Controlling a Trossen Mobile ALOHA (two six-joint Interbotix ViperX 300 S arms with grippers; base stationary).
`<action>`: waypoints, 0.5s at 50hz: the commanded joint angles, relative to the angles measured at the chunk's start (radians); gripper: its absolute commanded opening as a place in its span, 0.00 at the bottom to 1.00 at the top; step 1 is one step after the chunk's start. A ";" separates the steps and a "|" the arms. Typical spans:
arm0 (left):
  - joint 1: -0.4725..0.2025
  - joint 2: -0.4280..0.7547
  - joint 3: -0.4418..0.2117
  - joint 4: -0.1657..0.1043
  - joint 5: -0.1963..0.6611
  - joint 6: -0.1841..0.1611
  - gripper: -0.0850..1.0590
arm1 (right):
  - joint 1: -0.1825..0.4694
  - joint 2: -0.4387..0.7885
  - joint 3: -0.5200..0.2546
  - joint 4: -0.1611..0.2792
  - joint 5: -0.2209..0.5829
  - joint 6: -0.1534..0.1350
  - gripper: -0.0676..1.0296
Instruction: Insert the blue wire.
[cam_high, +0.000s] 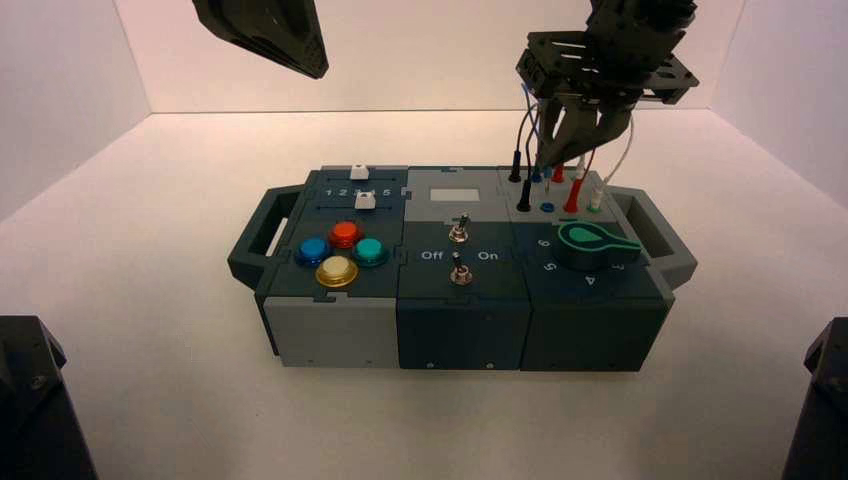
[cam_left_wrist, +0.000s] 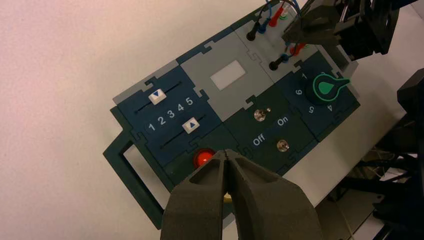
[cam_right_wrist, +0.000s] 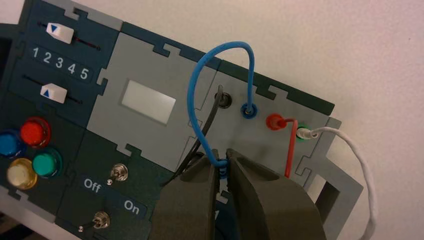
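While my right gripper (cam_right_wrist: 223, 167) clamps the blue wire's free plug (cam_right_wrist: 222, 170), its long axis points down at the blue socket (cam_high: 546, 207) directly beneath. My left gripper (cam_left_wrist: 227, 165) hangs closed and empty, well apart.

The control box (cam_high: 460, 330) is dark teal with grey panels, and it sits on a white counter (cam_high: 150, 400). 4 round buttons cluster at its left: a red button (cam_high: 345, 234), a blue button (cam_high: 313, 250), a green button (cam_high: 369, 251) and a yellow button (cam_high: 337, 271). The 2 white slider caps (cam_right_wrist: 60, 33) carry small blue triangles beside white numerals 1 to 5. The knob (cam_high: 590, 240) is bright green on black. The blue wire (cam_right_wrist: 220, 65) arcs beside a black wire (cam_right_wrist: 207, 125), a red wire (cam_right_wrist: 290, 145) and a white wire (cam_right_wrist: 350, 150). The right pincer (cam_right_wrist: 223, 167) looks dark grey, perhaps black.
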 joint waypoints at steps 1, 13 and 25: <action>-0.005 -0.005 -0.034 0.002 -0.006 0.003 0.05 | -0.003 -0.011 -0.005 -0.002 -0.006 0.006 0.04; -0.005 0.006 -0.037 0.003 -0.008 0.003 0.05 | -0.005 -0.011 0.009 0.000 -0.011 0.006 0.04; -0.005 0.011 -0.040 0.006 -0.008 0.003 0.05 | -0.005 -0.008 0.008 0.000 -0.017 0.006 0.04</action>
